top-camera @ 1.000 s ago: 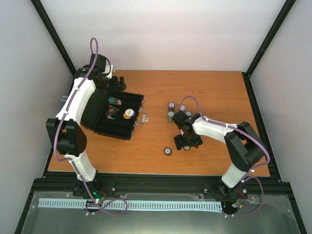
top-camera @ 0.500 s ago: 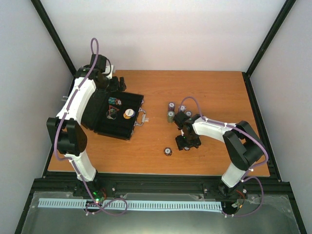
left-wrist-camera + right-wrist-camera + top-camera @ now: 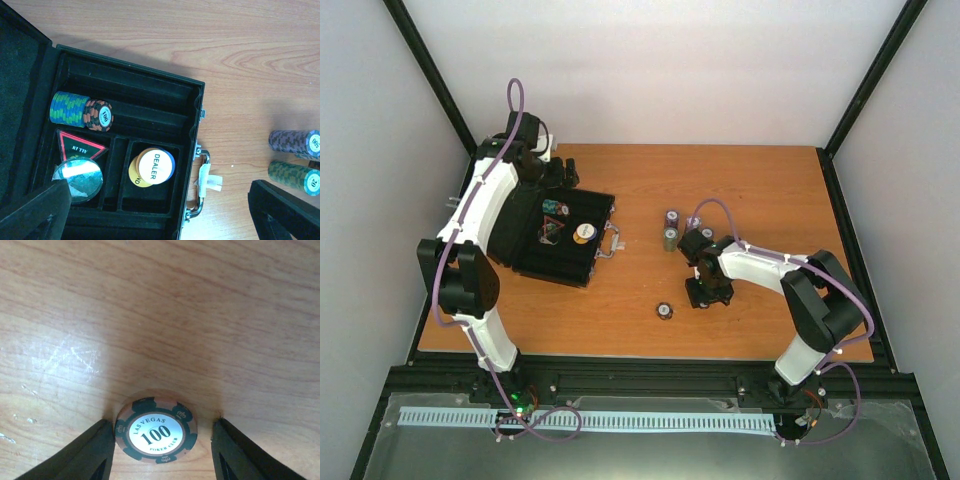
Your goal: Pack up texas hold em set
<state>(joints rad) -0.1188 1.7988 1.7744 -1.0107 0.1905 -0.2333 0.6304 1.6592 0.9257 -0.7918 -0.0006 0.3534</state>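
Currently the right gripper point(image 3: 162, 432) is standing open, pointing down at the tabletop point(image 3: 165, 305), and the orange-and-black 100 chip point(image 3: 156, 430) is lying flat between its fingers. The left finger point(image 3: 92, 450) is sitting right at the chip's edge, while a sliver of wood is showing before the other finger. From above, the gripper is partly hiding this chip. That view is also showing another small chip stack point(image 3: 664, 311) lying just to the gripper's left, and several more stacks point(image 3: 671, 228) standing farther back.

The left gripper point(image 3: 160, 185) is hanging wide open over the open black case point(image 3: 196, 115), holding nothing. Its wrist camera is showing the contents. A green, blue and orange chip roll point(image 3: 80, 111) is lying on its side in a trough. Below it sit a triangular ALL IN token point(image 3: 80, 149), a silvery disc point(image 3: 77, 175) and a DEALER disc point(image 3: 156, 165) overlapping a yellow one.
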